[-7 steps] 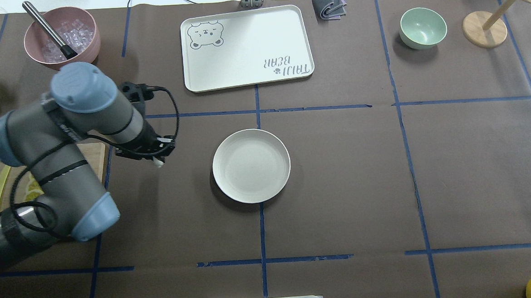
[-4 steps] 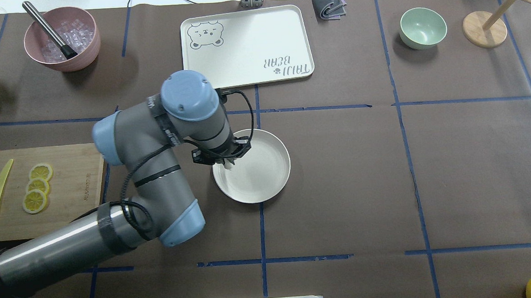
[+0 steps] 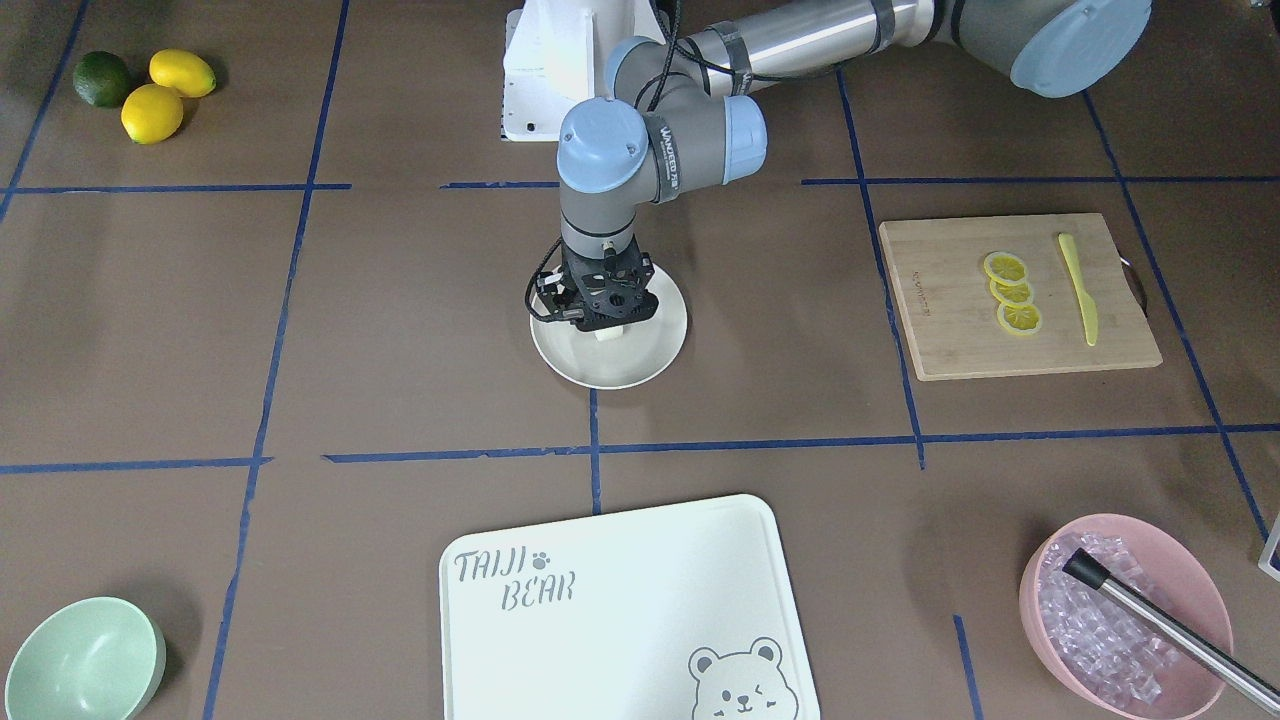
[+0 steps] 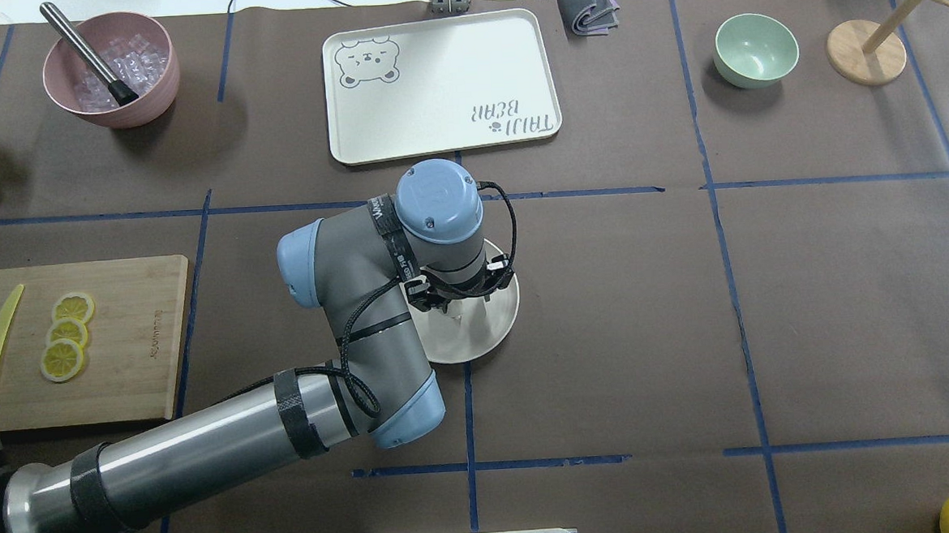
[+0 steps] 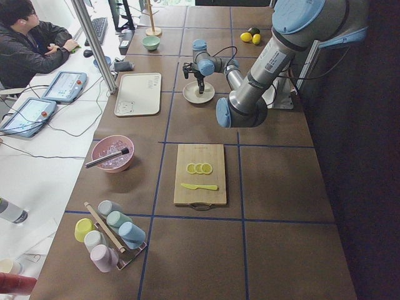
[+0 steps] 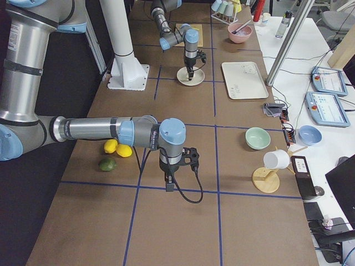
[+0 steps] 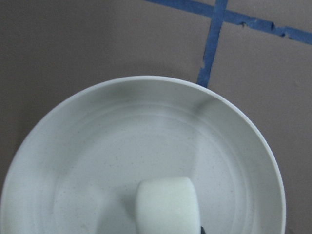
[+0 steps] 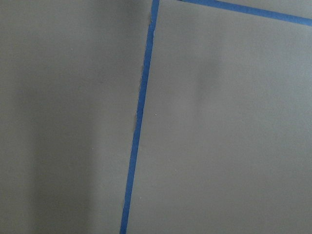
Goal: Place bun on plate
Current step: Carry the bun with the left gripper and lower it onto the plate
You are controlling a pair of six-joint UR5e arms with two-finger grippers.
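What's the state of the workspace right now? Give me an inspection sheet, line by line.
Surface: table under brown covering with a blue tape grid.
Job's things: bun on the plate, being released.
Clutter: bear-print tray, pink bowl of ice, green bowl, cutting board with lemon slices, whole citrus fruits; all apart from the plate.
Hands: left hand opening around the bun; right hand over bare table, open or shut cannot be told.
Cables: black cable looped at the left wrist.
Surroundings: person seated at a side desk.
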